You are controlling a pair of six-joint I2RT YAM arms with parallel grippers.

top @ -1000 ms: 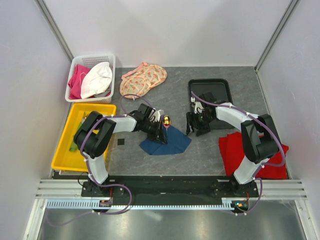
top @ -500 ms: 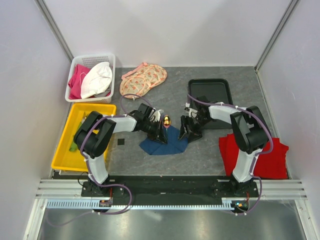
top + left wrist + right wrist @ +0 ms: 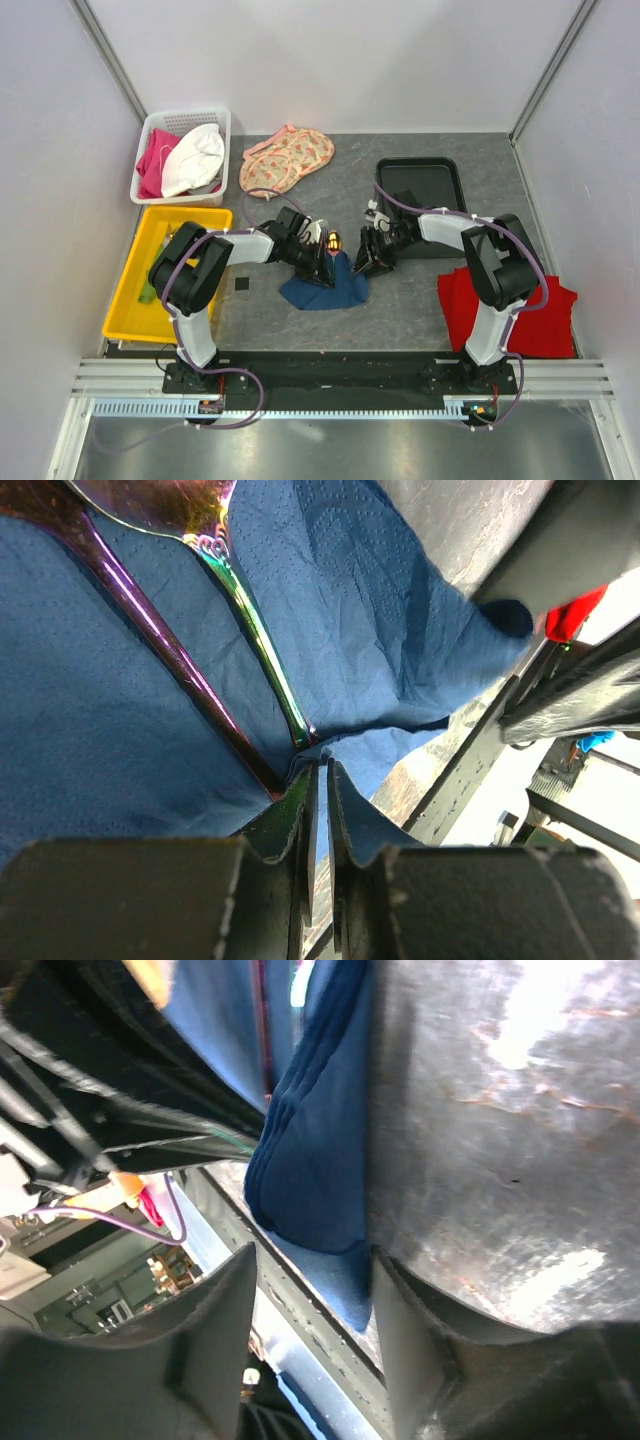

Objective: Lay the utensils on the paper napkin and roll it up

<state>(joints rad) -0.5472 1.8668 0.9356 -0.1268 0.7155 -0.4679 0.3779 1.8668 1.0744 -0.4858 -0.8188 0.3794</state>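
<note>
The navy paper napkin (image 3: 325, 290) lies crumpled at mid-table, its right edge folded over leftward. The utensils lie on it: a gold spoon head (image 3: 333, 240) sticks out at its top, and thin dark iridescent handles (image 3: 255, 640) cross the blue sheet (image 3: 330, 600) in the left wrist view. My left gripper (image 3: 322, 265) sits over the napkin's left part, its jaws (image 3: 318, 770) nearly closed with a fold of napkin between the tips. My right gripper (image 3: 368, 260) is open at the napkin's right edge, and the rolled blue edge (image 3: 315, 1160) lies between its fingers (image 3: 312, 1260).
A black tray (image 3: 420, 185) lies behind the right arm. A red cloth (image 3: 510, 305) is at the front right. A peach floral fabric (image 3: 288, 158) and a white basket (image 3: 185, 155) are at the back left, with a yellow bin (image 3: 165, 270) at the left. A small black square (image 3: 243, 286) lies on the table.
My right gripper has moved left to the napkin, and the napkin's right side has folded over and narrowed. My left gripper has stayed in place.
</note>
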